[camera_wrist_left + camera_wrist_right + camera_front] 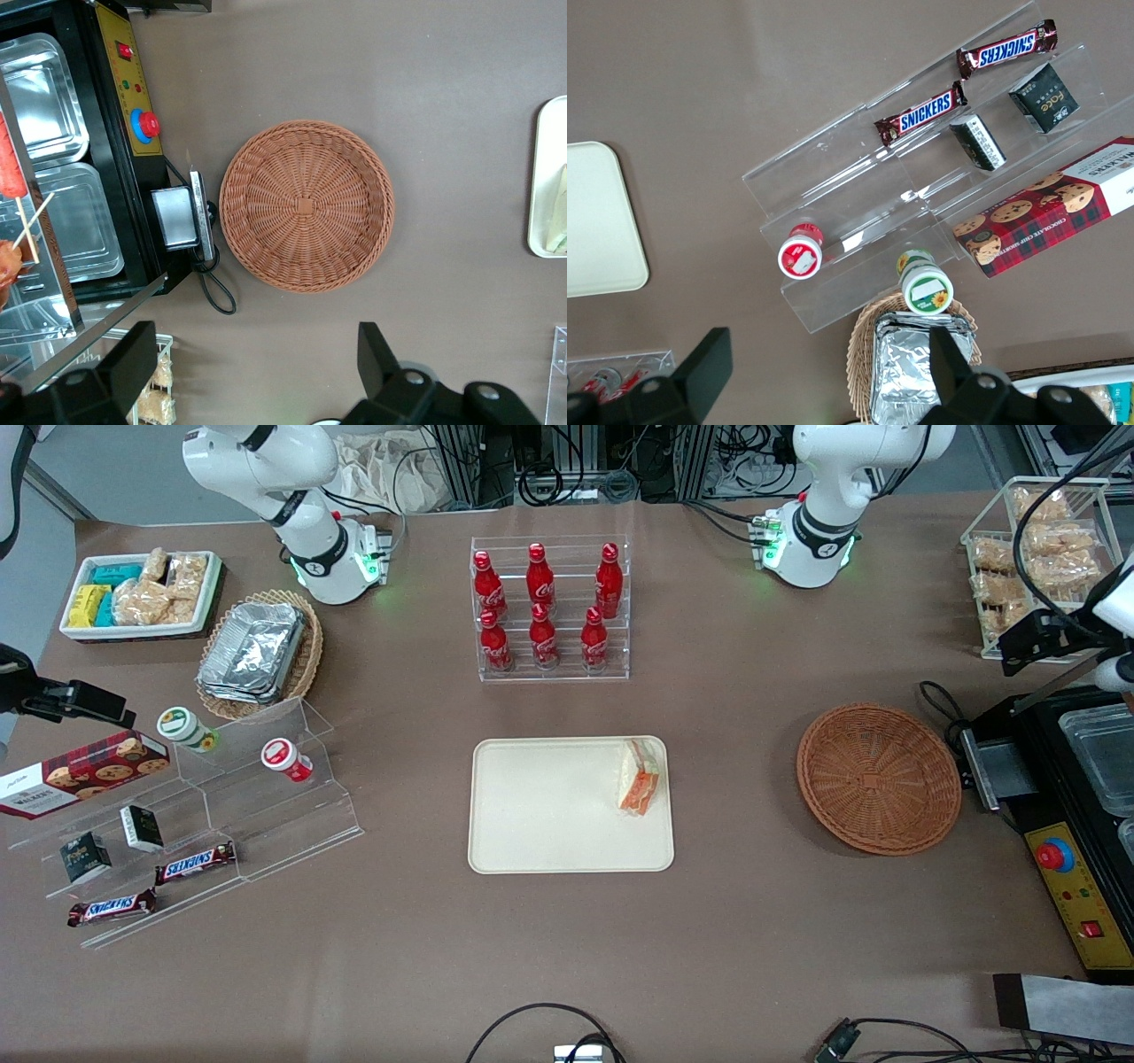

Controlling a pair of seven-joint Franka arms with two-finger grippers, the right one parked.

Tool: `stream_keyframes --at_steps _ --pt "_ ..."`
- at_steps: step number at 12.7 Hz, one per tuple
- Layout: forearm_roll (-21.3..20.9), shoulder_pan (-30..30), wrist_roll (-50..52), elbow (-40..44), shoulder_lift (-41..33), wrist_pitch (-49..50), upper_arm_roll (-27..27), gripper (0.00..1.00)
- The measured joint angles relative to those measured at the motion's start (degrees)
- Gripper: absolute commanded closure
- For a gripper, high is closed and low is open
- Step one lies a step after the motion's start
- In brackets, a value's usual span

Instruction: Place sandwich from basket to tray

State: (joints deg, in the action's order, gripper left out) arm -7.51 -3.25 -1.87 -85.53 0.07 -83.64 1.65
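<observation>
While the sandwich (640, 778) lies on the tray (549, 815) near mid-frame in the front view, against the tray's edge nearest the basket (879, 778), the basket sits empty at centre right. The gripper (1032, 642) is largely cut off at the frame's right edge, hanging above the table between the basket and a rack of snack bags (1036, 549). In the left wrist view, the gripper (252, 363) shows its fingers (376, 354) spread wide with nothing between them; only slivers of tray (542, 177) and sandwich (558, 212) are visible.
</observation>
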Motion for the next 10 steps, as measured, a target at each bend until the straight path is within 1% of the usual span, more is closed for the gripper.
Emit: stream_keyframes --at_steps 2,8,10 --pt "0.24 -0.05 -0.01 0.0 -0.16 0.0 0.07 0.0" --pt "3.9 -0.14 0.03 0.0 -0.38 0.0 0.12 0.0" --pt "4.49 -0.14 0.28 -0.02 -0.39 0.0 0.14 0.0"
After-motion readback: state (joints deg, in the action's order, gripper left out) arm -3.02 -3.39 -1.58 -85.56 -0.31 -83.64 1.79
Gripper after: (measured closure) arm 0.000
